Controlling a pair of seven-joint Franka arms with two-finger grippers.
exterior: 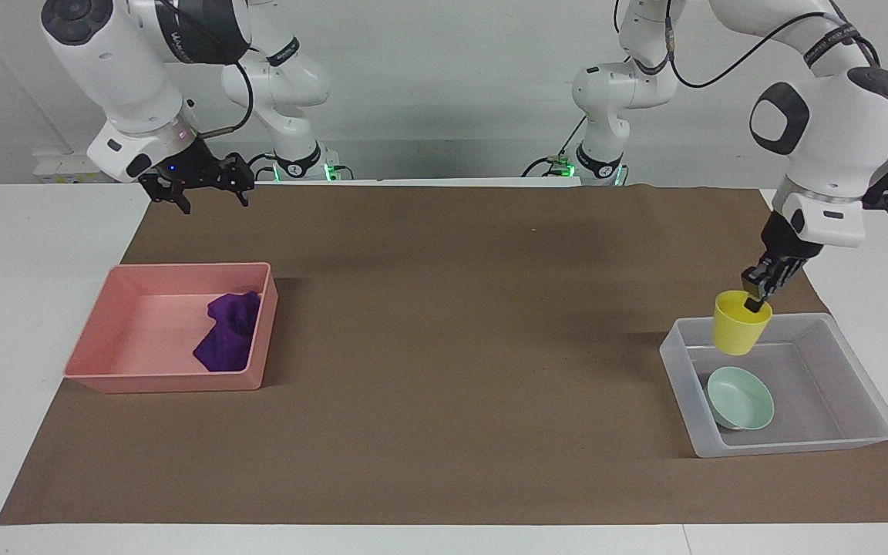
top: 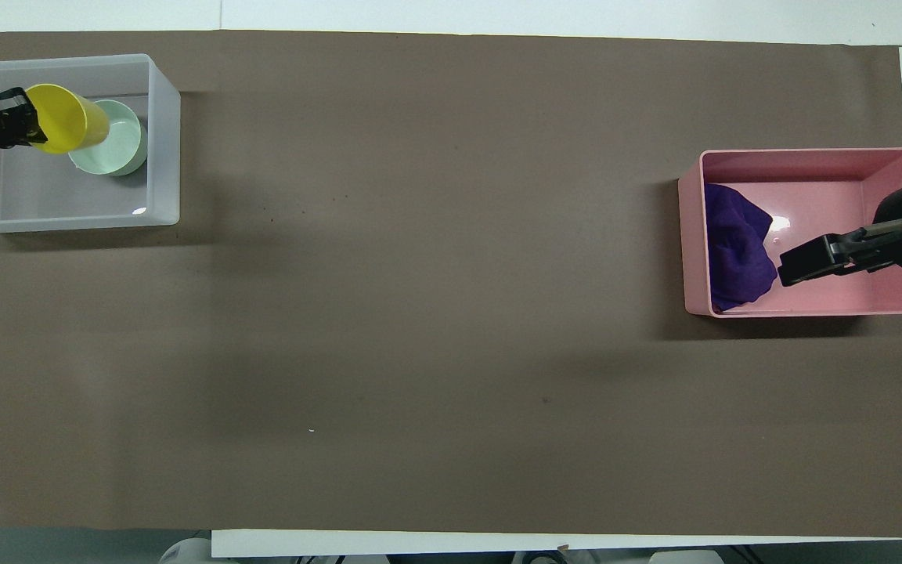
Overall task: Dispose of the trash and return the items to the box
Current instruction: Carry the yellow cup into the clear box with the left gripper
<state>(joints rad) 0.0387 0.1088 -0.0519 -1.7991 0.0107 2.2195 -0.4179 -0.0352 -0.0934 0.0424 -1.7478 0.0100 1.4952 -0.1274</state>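
Note:
My left gripper (exterior: 755, 302) is shut on the rim of the yellow cup (exterior: 740, 333) and holds it upright in the air over the clear-grey box (exterior: 677, 368). In the overhead view the cup (top: 67, 119) hangs from the left gripper (top: 28, 125) over the box (top: 170, 141). The mint-green bowl (exterior: 740, 398) lies in the box, and it also shows in the overhead view (top: 120, 150). The purple cloth (exterior: 228, 341) lies in the pink tray (exterior: 166, 381). My right gripper (exterior: 214, 200) waits, open and empty, raised over the tray's edge nearest the robots.
A brown mat (exterior: 444, 347) covers the table between the tray and the box. In the overhead view the right gripper (top: 791, 269) hangs over the pink tray (top: 811, 154) beside the purple cloth (top: 737, 243).

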